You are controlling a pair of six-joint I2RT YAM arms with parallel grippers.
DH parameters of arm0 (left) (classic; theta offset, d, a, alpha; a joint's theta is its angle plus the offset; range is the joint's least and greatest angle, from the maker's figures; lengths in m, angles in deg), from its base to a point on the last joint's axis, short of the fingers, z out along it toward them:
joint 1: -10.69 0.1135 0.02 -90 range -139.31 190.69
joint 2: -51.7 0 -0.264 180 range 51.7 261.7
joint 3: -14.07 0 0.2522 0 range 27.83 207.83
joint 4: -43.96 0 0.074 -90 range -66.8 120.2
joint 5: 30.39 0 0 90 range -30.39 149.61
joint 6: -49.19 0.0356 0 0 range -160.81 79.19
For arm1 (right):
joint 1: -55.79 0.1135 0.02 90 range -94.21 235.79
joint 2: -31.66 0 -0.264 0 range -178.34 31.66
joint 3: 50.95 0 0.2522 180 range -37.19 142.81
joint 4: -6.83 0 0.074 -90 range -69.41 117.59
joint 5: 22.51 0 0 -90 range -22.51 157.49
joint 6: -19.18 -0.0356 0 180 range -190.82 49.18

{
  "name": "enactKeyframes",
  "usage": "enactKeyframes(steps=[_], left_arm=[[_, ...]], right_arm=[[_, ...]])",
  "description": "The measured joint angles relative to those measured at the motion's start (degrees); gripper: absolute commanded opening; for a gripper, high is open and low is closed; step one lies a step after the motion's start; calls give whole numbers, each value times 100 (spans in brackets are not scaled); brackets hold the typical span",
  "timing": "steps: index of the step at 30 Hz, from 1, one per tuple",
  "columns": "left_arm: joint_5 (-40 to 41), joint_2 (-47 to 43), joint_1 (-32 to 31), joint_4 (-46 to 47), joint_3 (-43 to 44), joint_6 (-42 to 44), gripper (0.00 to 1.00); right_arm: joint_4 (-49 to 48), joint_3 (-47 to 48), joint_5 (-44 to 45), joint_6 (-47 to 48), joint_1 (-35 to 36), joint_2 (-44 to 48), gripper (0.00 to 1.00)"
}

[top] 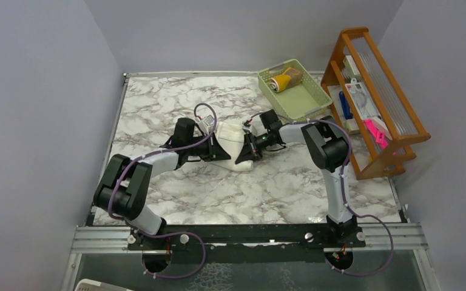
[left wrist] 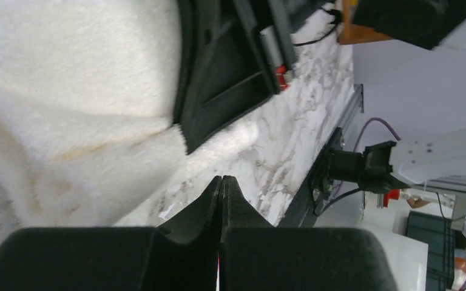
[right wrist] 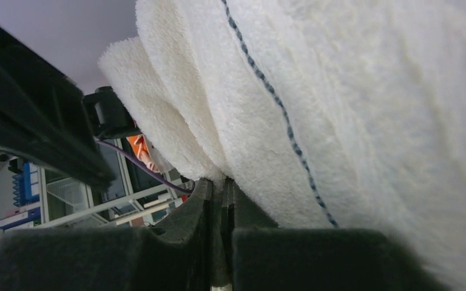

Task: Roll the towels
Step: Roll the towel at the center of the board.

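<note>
The cream-white towel (top: 230, 132) lies bunched on the marble table between both grippers. My left gripper (top: 221, 150) is shut with nothing between its jaws; in the left wrist view its tips (left wrist: 221, 180) sit just off the towel's edge (left wrist: 67, 91), over bare marble. My right gripper (top: 243, 151) is shut on a fold of the cream-white towel (right wrist: 340, 91), whose layers rise straight from its tips (right wrist: 221, 182). A mustard-yellow roll (top: 289, 79) and a tan-brown roll (top: 276, 84) lie in the pale green basket (top: 308, 100).
A wooden rack (top: 394, 130) with small items stands at the right edge, next to the basket. Grey walls close the left, back and right. The two grippers are a few centimetres apart; the right one's black body (left wrist: 230, 66) shows in the upper middle of the left wrist view.
</note>
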Motion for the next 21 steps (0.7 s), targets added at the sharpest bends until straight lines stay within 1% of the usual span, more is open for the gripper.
enactKeyframes(steps=[3,7,8,9,11,12,13,15,17,20,21], left_arm=[[240,293,-9,153,-177,-22,0],[776,782,-7,354,-455,-116,0],[813,916,-2,446,-492,-175,0],[791,1010,2,577,-485,-238,0],[793,1123,2,758,-420,-282,0],[785,1220,2,848,-365,-319,0],[778,1311,2,938,-306,-354,0],[778,1471,0,1119,-195,-396,0],[785,1554,-13,1261,-153,-411,0],[785,1598,-15,1375,-151,-437,0],[785,1598,-15,1381,-151,-442,0]], right_arm=[[170,87,111,9,2,0,1],[306,142,186,48,9,0,1],[326,149,195,61,9,0,6],[343,151,201,81,9,0,13],[363,155,210,127,4,11,34],[376,155,203,186,2,35,57],[393,151,177,225,-2,79,70],[404,146,101,254,-15,275,80],[372,76,461,529,-2,660,80],[313,-81,1016,881,13,1038,68],[321,-90,1150,986,9,1093,67]])
